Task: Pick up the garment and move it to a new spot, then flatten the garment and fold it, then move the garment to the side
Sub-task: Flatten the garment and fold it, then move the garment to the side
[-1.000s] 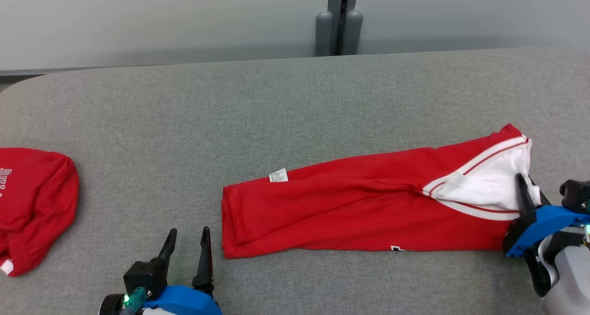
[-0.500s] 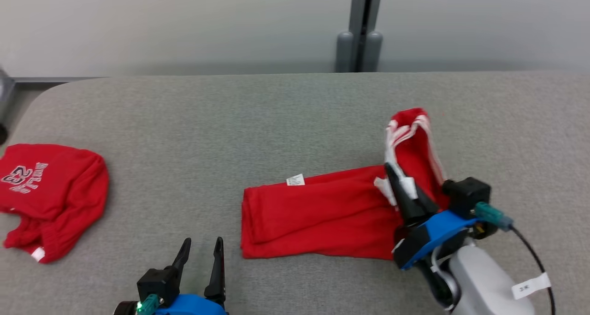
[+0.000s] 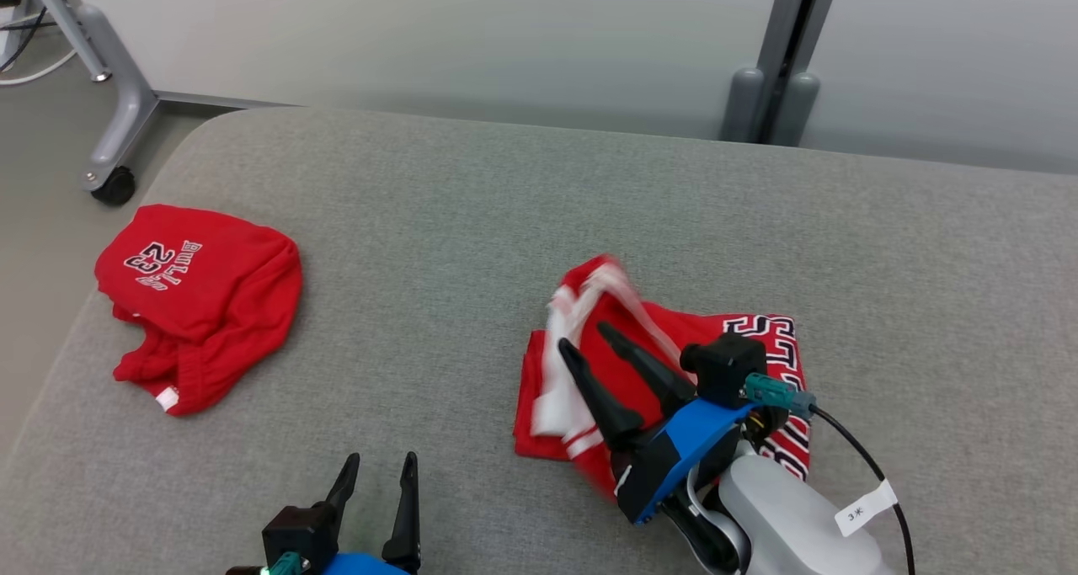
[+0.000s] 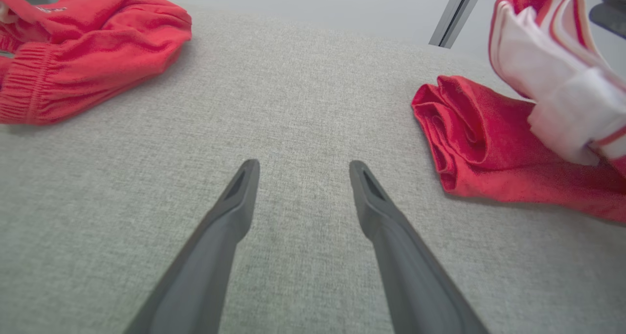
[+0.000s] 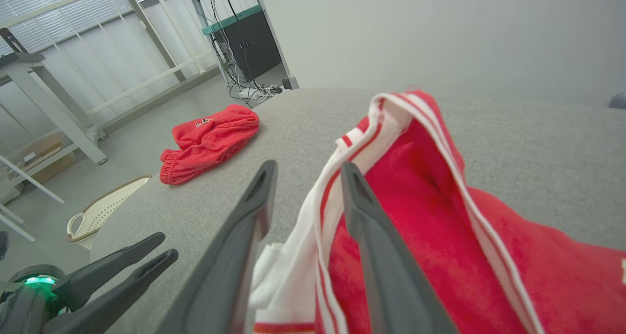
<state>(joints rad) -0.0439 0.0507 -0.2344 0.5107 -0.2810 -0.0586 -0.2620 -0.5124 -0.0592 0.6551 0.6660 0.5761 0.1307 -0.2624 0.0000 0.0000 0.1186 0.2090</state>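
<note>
the folded red jersey [image 3: 779, 348] lies right of centre in the head view on the grey padded table [image 3: 472, 204], its white-striped hem blurred and lifted. the right gripper [image 3: 582, 336] stands partly open, with the hem passing between its 2 fingers. the left gripper [image 3: 381, 457], at the bottom edge, is spread wide over bare table. another red garment [image 3: 202, 280] lies at the left.

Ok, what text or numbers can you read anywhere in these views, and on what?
"23": white print on the crumpled red garment.
"BULL": beside it, further letters unclear.
Block letters on the folded red and white garment: cut off, unreadable.
"3" plus a tiny unclear mark: white cable tag.
</note>
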